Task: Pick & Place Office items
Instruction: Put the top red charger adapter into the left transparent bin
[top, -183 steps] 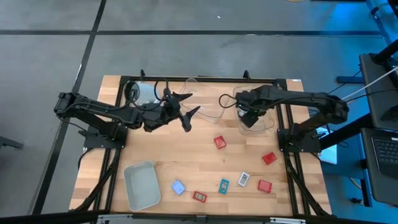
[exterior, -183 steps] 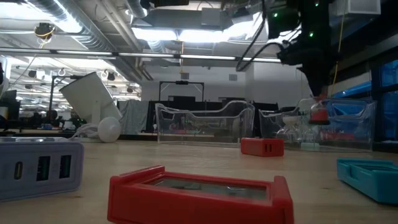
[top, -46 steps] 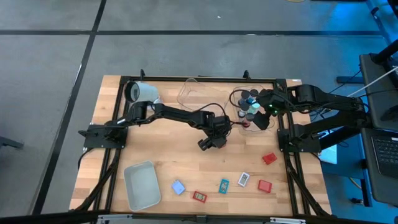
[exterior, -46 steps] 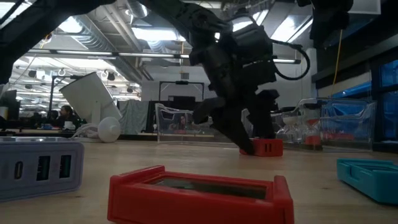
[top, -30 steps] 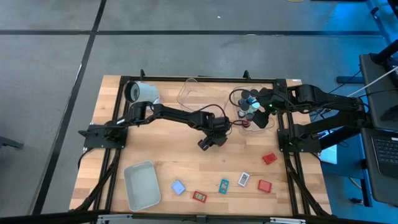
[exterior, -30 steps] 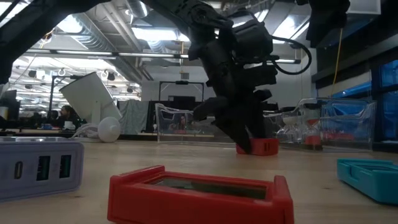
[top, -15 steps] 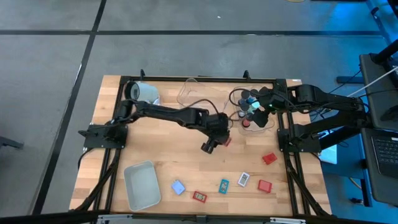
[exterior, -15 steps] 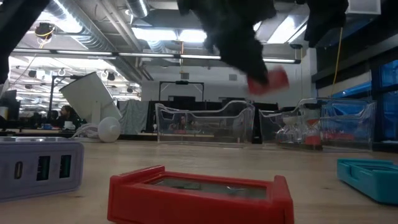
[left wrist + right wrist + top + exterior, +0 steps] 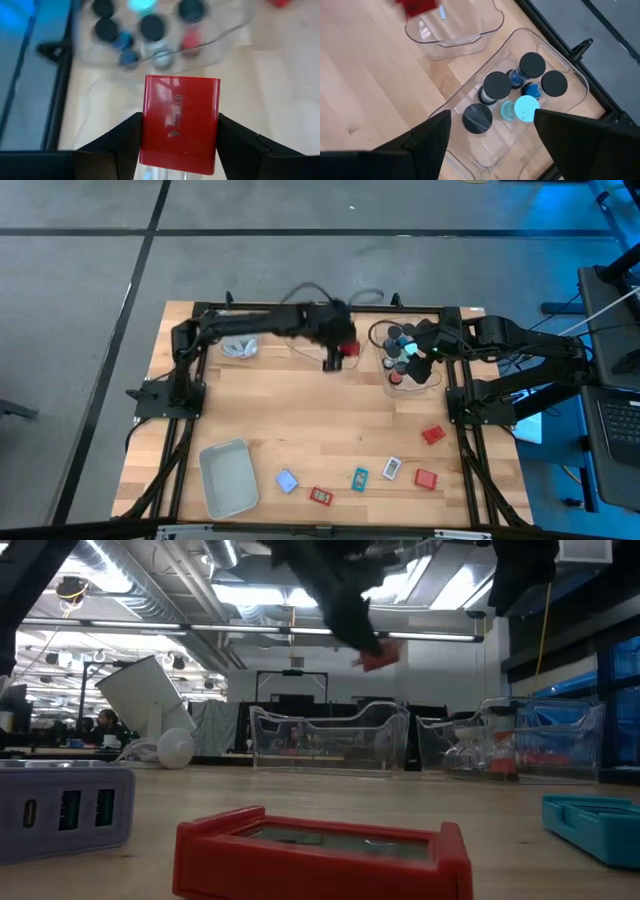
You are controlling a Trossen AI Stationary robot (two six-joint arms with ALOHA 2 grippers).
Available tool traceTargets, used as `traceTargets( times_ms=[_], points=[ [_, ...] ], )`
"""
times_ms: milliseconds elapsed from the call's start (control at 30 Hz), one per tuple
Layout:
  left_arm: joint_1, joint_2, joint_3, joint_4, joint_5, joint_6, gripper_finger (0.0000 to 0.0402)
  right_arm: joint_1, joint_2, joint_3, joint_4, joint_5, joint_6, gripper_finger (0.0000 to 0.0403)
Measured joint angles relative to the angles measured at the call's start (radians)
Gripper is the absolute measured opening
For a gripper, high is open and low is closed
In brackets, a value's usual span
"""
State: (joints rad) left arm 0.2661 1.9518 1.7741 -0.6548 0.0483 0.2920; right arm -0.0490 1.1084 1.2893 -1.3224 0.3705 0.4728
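Between the left gripper's fingers sits a red block, clamped.

My high view looks straight down on the whole table. Low view sits at table-top height, facing level across to the clear bins. Both wrist views look down closely on the bin of cylinders, shared with high view.

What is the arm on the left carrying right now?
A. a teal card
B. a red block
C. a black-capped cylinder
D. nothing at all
B: the left gripper is shut on a red block, which the low view shows lifted well above the table.
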Motion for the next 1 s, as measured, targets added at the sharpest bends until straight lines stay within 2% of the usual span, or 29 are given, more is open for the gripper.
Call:
traceTargets(
  times_ms=[167,333,533,767,1000],
  points=[
    [0.105,0.011,-0.023,0.003,0.03,-0.043,0.0211,0.0,0.0,0.0,-0.001,0.002,-0.017,0.029],
    [0.147,0.004,-0.159,0.025,0.024,-0.061,0.0211,0.0,0.0,0.0,0.0,0.015,-0.044,0.029],
    [0.18,0.003,-0.339,0.179,-0.014,-0.111,0.0211,0.0,0.0,0.0,0.002,0.044,-0.07,0.029],
    [0.192,0.003,-0.384,0.181,-0.149,-0.132,0.0211,0.0,0.0,0.0,0.002,0.06,-0.069,0.0291],
    [0.221,0.01,-0.431,0.196,-0.152,-0.157,0.0218,0.0,0.0,0.0,0.008,0.06,-0.069,0.0291]
  ],
)
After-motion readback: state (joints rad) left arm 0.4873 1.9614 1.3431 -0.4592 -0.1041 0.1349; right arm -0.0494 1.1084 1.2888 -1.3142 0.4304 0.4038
